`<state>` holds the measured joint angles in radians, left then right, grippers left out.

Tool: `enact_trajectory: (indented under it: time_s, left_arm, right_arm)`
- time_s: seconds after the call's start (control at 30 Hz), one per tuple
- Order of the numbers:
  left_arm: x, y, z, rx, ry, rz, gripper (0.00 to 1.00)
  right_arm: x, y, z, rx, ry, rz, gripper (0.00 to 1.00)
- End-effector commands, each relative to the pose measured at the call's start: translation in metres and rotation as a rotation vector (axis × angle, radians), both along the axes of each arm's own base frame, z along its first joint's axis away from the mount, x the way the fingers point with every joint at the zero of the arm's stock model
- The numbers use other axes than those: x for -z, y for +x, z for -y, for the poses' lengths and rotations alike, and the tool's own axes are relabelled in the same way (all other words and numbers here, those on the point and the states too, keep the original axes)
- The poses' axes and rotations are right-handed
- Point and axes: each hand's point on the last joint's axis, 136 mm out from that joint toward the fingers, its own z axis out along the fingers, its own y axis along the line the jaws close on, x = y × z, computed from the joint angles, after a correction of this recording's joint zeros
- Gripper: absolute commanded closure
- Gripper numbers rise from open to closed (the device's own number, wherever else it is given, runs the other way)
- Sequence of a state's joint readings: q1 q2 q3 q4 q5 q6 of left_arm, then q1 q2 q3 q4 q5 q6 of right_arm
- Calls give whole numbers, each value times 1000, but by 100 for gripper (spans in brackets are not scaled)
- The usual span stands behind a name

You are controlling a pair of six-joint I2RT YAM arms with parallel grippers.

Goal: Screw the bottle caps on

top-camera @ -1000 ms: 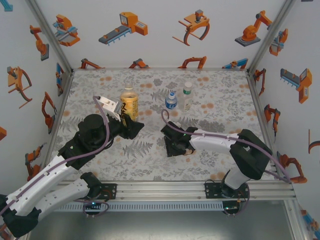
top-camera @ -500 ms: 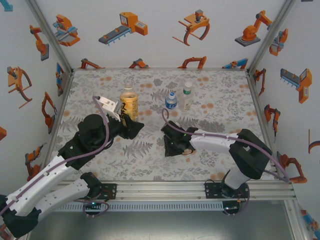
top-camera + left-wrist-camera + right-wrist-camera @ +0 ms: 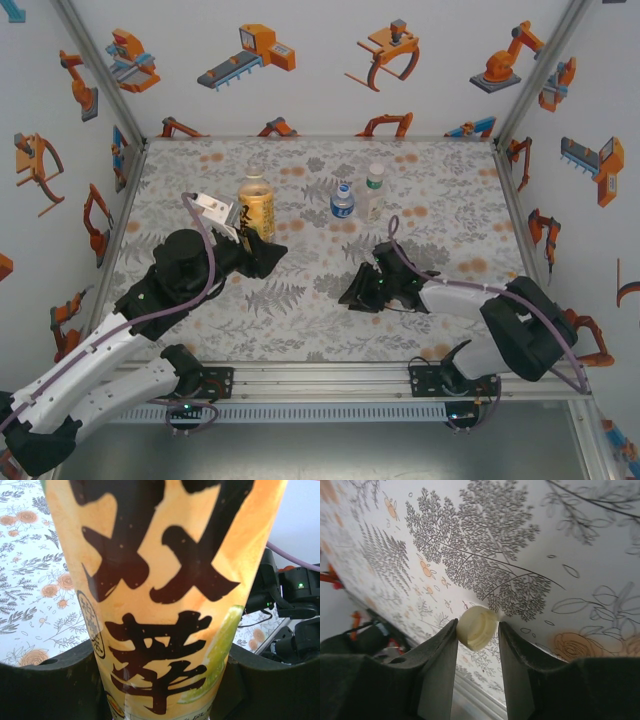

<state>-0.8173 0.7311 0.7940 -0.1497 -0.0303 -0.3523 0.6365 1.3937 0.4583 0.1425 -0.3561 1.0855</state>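
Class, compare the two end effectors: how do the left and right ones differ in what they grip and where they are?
The left end effector clamps the tall yellow-labelled bottle; the right end effector pinches a small pale cap. The left one is over the left half of the mat; the right one is right of centre. Both are shut on something.

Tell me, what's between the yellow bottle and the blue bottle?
Only bare flowery mat lies between the yellow bottle and blue bottle, in the top view.
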Motion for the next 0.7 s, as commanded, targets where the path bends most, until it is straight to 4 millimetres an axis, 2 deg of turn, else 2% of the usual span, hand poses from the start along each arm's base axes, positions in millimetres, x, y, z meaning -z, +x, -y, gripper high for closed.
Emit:
enact_trajectory:
  time_s: [0.0,0.23,0.43,0.67]
  left_arm:
    - [-7,1,-1,-6,-27,2,100]
    - [-5,1,0,-8,-26,-5,100]
    - [-5,3,2,-6,-28,-11,100]
    - [-1,5,5,-5,-23,-18,100]
  right_arm:
    - [-6,2,4,72,87,-30,59]
    - [1,-3,25,105,36,-38,59]
    - [2,-6,33,79,-26,-29,60]
    - [-23,1,34,-36,-182,52,62]
